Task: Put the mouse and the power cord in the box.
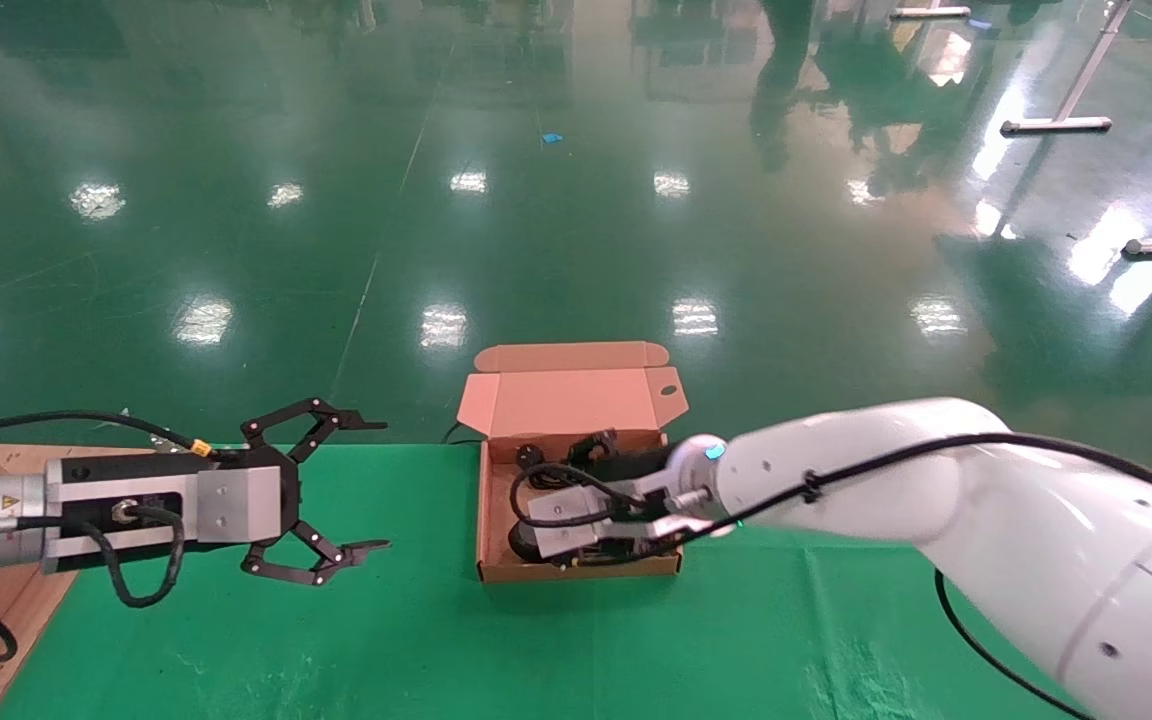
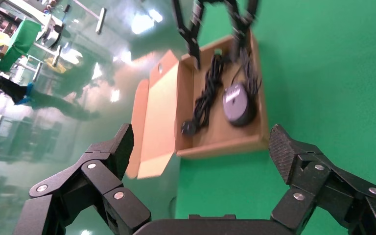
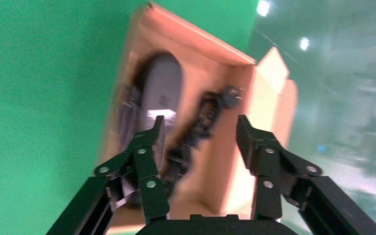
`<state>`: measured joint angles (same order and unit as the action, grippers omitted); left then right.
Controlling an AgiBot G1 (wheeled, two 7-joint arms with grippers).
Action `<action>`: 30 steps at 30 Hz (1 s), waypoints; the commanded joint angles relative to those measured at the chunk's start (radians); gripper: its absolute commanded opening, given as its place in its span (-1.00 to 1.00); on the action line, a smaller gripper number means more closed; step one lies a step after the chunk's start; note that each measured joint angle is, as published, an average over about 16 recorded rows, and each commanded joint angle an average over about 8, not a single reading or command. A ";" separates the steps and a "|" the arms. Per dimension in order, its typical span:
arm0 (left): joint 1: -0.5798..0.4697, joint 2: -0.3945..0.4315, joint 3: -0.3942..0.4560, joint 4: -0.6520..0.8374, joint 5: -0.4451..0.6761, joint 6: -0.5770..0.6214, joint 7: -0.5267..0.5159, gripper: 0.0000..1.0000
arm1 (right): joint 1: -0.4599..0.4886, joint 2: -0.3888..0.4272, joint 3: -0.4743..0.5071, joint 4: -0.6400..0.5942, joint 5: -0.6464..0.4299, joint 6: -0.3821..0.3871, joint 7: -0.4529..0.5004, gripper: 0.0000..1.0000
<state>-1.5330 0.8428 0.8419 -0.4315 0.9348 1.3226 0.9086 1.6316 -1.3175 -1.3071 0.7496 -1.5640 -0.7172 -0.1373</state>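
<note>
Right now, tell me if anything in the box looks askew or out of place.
Nothing stands out. The mouse and cord lie inside the box, lid open. Right end effector hovers open above it.

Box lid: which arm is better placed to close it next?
Right, probably. The right tool hangs open over the box, where the mouse and power cord already lie. The left tool hovers open, well to the side.
</note>
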 commanded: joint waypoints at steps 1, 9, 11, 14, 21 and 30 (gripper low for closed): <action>0.012 -0.006 -0.015 -0.023 -0.005 0.005 -0.029 1.00 | -0.014 0.016 0.025 0.012 0.020 -0.019 0.008 1.00; 0.078 -0.040 -0.096 -0.146 -0.035 0.030 -0.188 1.00 | -0.093 0.117 0.172 0.088 0.139 -0.130 0.055 1.00; 0.095 -0.048 -0.116 -0.176 -0.042 0.036 -0.227 1.00 | -0.113 0.142 0.208 0.107 0.169 -0.158 0.066 1.00; 0.120 -0.061 -0.147 -0.223 -0.053 0.045 -0.287 1.00 | -0.143 0.180 0.264 0.136 0.214 -0.200 0.084 1.00; 0.178 -0.090 -0.219 -0.332 -0.079 0.067 -0.426 1.00 | -0.213 0.269 0.393 0.204 0.319 -0.298 0.125 1.00; 0.253 -0.128 -0.311 -0.471 -0.113 0.096 -0.605 1.00 | -0.303 0.383 0.559 0.290 0.453 -0.423 0.177 1.00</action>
<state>-1.2797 0.7149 0.5313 -0.9024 0.8220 1.4182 0.3031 1.3284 -0.9340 -0.7481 1.0398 -1.1106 -1.1407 0.0396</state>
